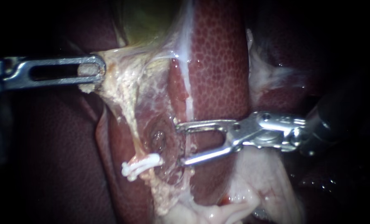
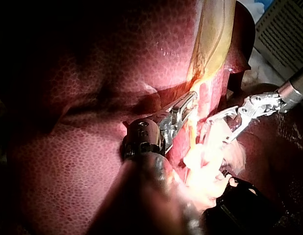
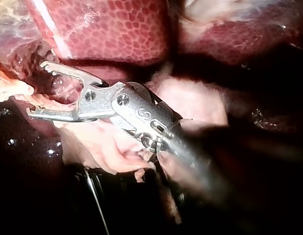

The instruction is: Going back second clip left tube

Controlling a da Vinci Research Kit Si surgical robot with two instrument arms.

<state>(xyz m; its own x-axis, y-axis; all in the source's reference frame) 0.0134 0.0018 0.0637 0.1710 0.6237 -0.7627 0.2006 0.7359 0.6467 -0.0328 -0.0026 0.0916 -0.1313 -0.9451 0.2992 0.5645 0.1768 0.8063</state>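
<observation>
The white clip point(image 1: 141, 164) sits clamped across the pale tube point(image 1: 131, 130), low on the opened-up patch of tissue. Just beside it, on the liver point(image 1: 218, 62) side, is the right instrument point(image 1: 180, 143). Its pincer is spread wide and empty, and the lower tip is near the clip but not touching. The right wrist view shows the same thing: the right instrument point(image 3: 38, 89) is released, with toothed tips apart over the raw tissue.

Further up the tube, the left instrument point(image 1: 91, 72) has its pincer clenched on a fold of pale tissue point(image 1: 122, 74) under the yellow-green gallbladder point(image 1: 147, 20), and the fold looks stretched taut.

From the left wrist, the left instrument point(image 2: 188, 105) and the right instrument point(image 2: 225, 125) face each other across the bright strand. Beyond the liver is a pale slatted panel point(image 2: 284, 34). The surface under the organ is too dark to make out.
</observation>
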